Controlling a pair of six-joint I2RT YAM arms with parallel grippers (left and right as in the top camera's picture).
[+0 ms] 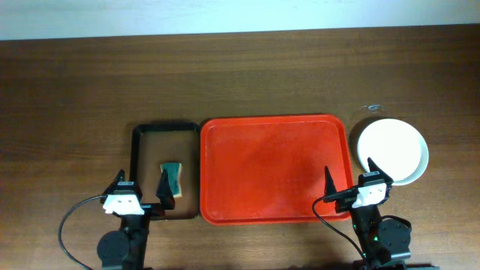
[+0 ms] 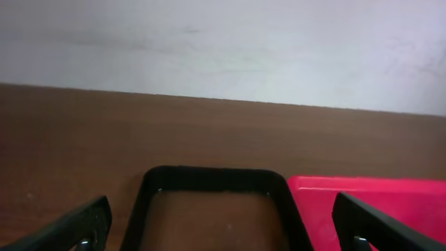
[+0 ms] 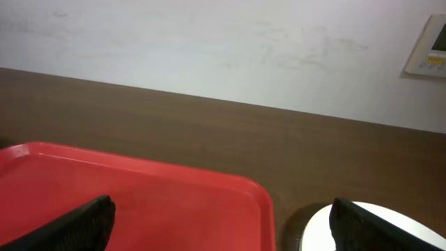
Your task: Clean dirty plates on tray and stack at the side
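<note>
The red tray [image 1: 274, 169] lies mid-table with nothing on it. Right of it, on the bare table, sits a white plate [image 1: 392, 150]; a pale rim peeks out beneath it. My right gripper [image 1: 349, 174] stands open over the tray's near right corner, one finger over the tray and the other at the plate's edge. The right wrist view shows the tray [image 3: 139, 181] and the plate [image 3: 319, 233] between wide-apart fingers [image 3: 77, 223]. My left gripper [image 1: 141, 184] is open over the small tray's near left corner, holding nothing.
A smaller black-rimmed brown tray [image 1: 166, 171] lies left of the red one, with a green and yellow sponge [image 1: 172, 178] in it. In the left wrist view its rim [image 2: 209, 178] is ahead, and the red tray [image 2: 376, 192] is to its right. A white wall lies behind the table.
</note>
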